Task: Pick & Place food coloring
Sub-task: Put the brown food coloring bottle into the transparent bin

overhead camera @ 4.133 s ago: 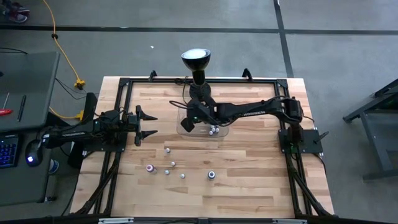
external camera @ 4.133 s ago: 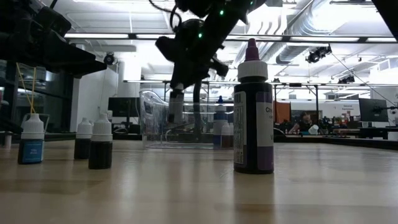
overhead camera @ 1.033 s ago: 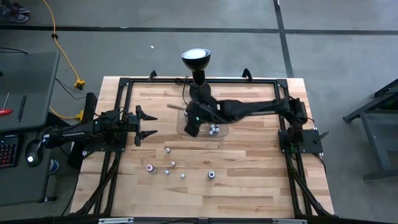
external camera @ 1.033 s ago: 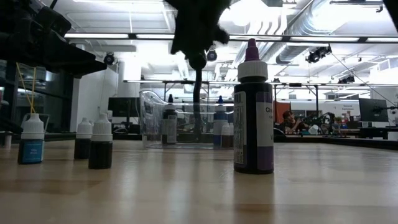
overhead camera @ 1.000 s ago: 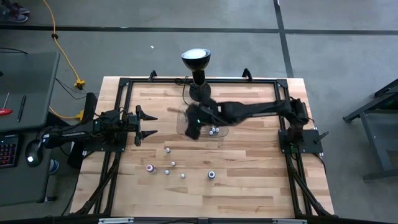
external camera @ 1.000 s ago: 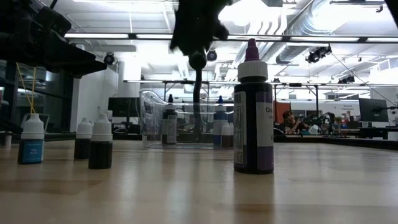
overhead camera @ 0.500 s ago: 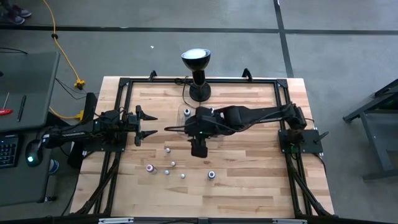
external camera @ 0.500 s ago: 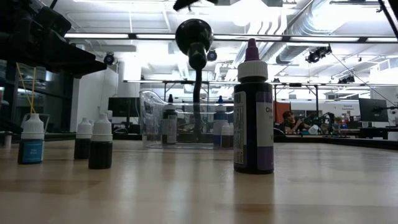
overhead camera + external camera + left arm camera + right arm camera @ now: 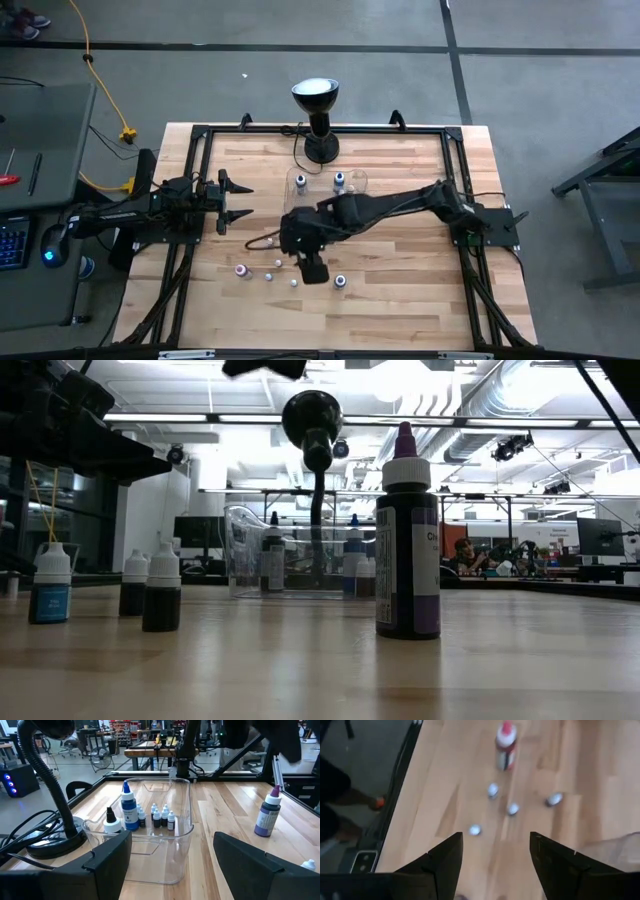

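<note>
Right gripper [image 9: 313, 269] swung from the clear tray [image 9: 296, 196] toward 6 o'clock, jaws spread, lining up over loose food coloring bottles [image 9: 269, 274]. Left gripper [image 9: 238, 200] waits at 9 o'clock, spread.

Fingers [image 9: 447, 860]: two dark ones, spread apart.
Table [image 9: 600, 765]: light wood.
Red-capped bottle [image 9: 505, 739]: upright, apart from the rest.
Small bottles [image 9: 512, 809]: four white-capped, scattered near each other.
Tray [image 9: 615, 852]: clear corner at the edge.
</note>
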Robot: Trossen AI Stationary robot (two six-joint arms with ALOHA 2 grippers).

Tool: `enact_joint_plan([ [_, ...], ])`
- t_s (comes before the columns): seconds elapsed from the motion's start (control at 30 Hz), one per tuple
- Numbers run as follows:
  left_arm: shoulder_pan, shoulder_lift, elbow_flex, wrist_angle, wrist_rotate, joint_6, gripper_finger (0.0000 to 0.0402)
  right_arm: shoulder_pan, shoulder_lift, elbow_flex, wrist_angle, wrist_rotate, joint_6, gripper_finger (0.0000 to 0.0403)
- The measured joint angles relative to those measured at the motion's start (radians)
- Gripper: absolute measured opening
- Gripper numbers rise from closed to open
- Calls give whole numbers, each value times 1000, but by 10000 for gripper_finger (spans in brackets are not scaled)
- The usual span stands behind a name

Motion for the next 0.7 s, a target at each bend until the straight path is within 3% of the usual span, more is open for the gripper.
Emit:
enact_joint_plan([
  [0.7, 0, 0, 0, 0, 0, 0, 278, 79, 203, -2, 25, -8, 14, 218],
])
